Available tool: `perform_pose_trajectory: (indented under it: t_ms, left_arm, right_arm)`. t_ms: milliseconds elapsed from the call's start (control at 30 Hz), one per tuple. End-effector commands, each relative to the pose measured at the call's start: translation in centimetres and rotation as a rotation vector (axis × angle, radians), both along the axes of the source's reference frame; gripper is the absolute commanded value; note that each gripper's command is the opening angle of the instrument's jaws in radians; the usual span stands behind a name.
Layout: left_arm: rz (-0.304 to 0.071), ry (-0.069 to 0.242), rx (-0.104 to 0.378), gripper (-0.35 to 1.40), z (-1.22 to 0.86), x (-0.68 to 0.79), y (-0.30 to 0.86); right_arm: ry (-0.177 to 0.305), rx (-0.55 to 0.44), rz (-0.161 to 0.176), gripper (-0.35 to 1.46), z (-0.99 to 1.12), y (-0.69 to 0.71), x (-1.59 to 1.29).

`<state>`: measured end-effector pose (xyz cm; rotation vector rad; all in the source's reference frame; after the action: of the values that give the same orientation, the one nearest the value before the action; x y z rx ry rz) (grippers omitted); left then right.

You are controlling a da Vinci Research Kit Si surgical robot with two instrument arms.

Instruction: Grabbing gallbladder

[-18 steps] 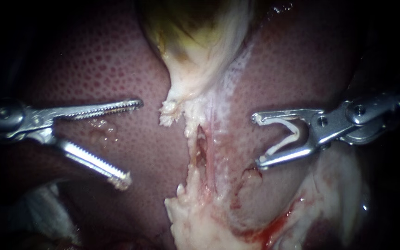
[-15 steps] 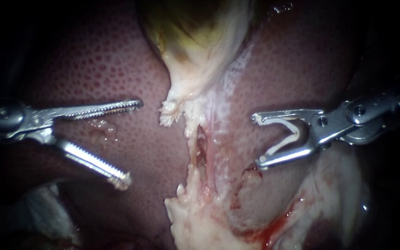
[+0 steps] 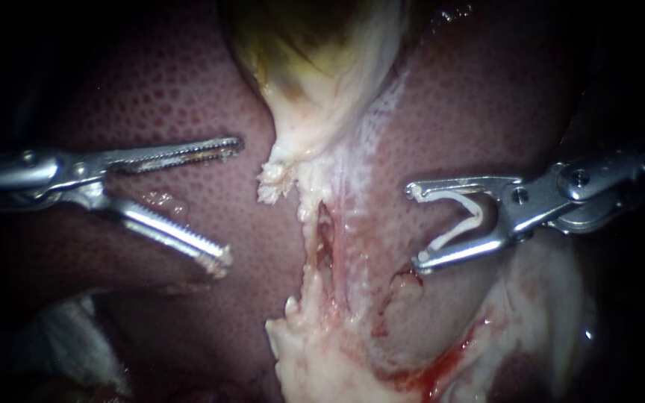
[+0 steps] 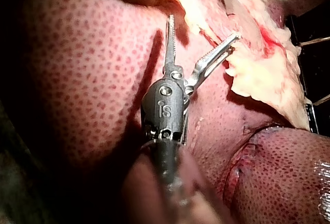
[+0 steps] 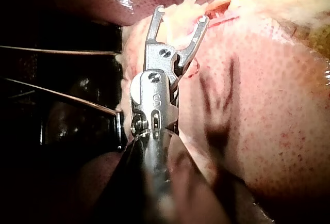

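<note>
The yellow-green gallbladder [image 3: 307, 52] hangs at the top centre and narrows to a pale neck [image 3: 300, 142] with a frayed end [image 3: 270, 183]. My left instrument [image 3: 231, 201] comes in over the liver [image 3: 151, 97] with its toothed jaws wide open and empty, the tips a short way left of the neck. In the left wrist view the left instrument [image 4: 202, 28] points toward the pale tissue [image 4: 258, 74] without touching it. My right instrument [image 3: 415, 226] stands right of the neck, its jaws spread around a white V-shaped clip [image 3: 464, 216]. The right instrument [image 5: 181, 15] faces pale tissue in its own view.
A torn pale strand [image 3: 326, 246] runs from the neck down to a fatty mass [image 3: 315, 358]. Blood [image 3: 442, 366] pools at the lower right beside more pale tissue [image 3: 554, 298]. Thin taut threads [image 5: 62, 51] cross the dark space beside the right instrument.
My left instrument has moved right and slightly up toward the gallbladder's neck, jaws still open. The right instrument and the tissue have not moved.
</note>
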<state>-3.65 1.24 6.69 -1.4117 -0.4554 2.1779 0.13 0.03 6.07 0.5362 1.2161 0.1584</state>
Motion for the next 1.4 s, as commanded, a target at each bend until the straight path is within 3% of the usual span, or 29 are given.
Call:
perform_pose_trajectory:
  t_ms: [33, 300, 533, 633, 767, 1167, 1400]
  left_arm:
    - [-0.003, -0.002, 0.003, 0.89, 0.03, -0.02, 0.02]
    - [-0.036, -0.011, 0.051, 0.69, 0.26, -0.16, 0.19]
    - [-0.047, -0.009, 0.066, 0.24, 0.40, -0.19, 0.19]
    - [-0.046, -0.009, 0.063, -0.06, 0.44, -0.18, 0.17]
    - [-0.045, -0.009, 0.063, -0.33, 0.44, -0.15, 0.15]
    - [-0.041, -0.016, 0.076, -0.35, 0.37, 0.02, 0.11]
    - [-0.033, -0.025, 0.089, -0.35, 0.13, 0.14, 0.15]
  right_arm:
    - [-0.001, 0.000, 0.000, 0.60, 0.00, 0.00, 0.00]
    - [0.000, 0.000, 0.000, 0.60, -0.01, -0.01, 0.00]
    - [0.000, 0.000, 0.000, 0.60, -0.01, -0.01, 0.00]
    - [0.000, 0.000, 0.000, 0.60, -0.01, -0.01, 0.00]
    - [-0.002, 0.006, 0.001, 0.60, -0.01, -0.01, 0.00]
    - [-0.003, 0.011, 0.003, 0.60, -0.01, -0.01, -0.01]
    - [-0.003, 0.011, 0.003, 0.60, -0.01, -0.01, -0.01]
